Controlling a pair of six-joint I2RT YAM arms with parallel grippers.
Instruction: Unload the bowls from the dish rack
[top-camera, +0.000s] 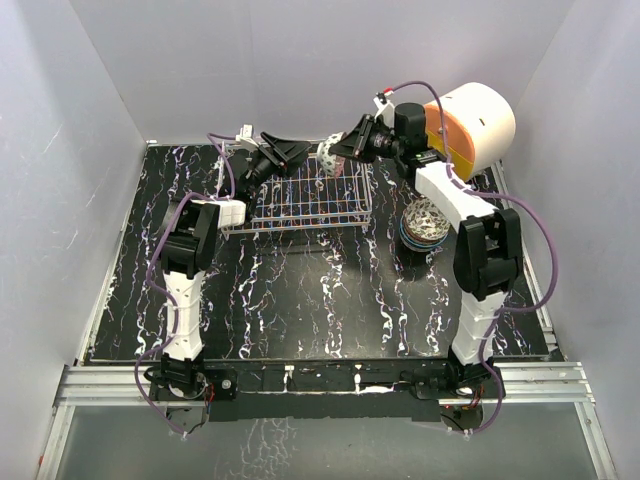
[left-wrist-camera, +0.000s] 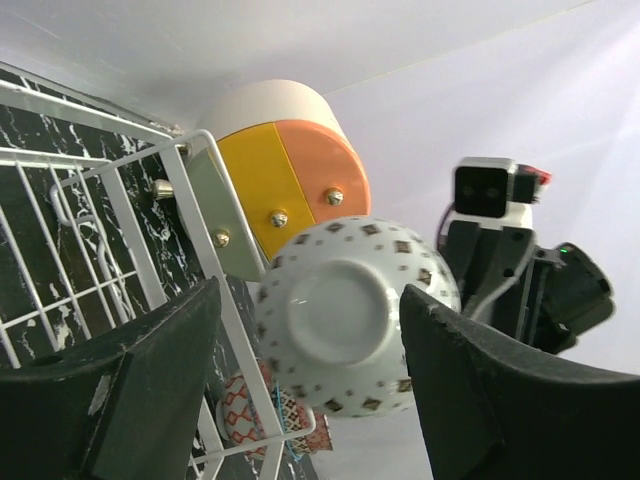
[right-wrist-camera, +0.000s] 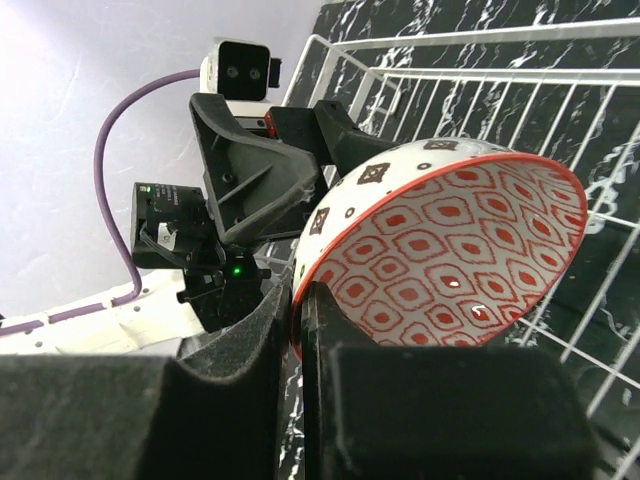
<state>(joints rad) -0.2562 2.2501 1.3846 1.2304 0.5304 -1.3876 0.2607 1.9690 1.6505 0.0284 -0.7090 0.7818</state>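
Observation:
One bowl (right-wrist-camera: 450, 250), white outside with dark diamond dots and red-patterned inside, hangs above the far right end of the dish rack (top-camera: 305, 205). My right gripper (right-wrist-camera: 300, 300) is shut on its rim. In the left wrist view the same bowl (left-wrist-camera: 350, 315) shows its pale foot ring. My left gripper (left-wrist-camera: 310, 288) is open, with the bowl just beyond its fingertips. From above, the left gripper (top-camera: 308, 152) and the right gripper (top-camera: 345, 148) face each other across the bowl (top-camera: 329, 157). A stack of bowls (top-camera: 424, 225) stands on the table right of the rack.
A big white cylinder (top-camera: 470, 125) with an orange-yellow face lies at the back right, just behind the right arm. The rack's wire floor (left-wrist-camera: 60, 270) shows bare in the left wrist view. White walls close in the black marbled table (top-camera: 300, 300).

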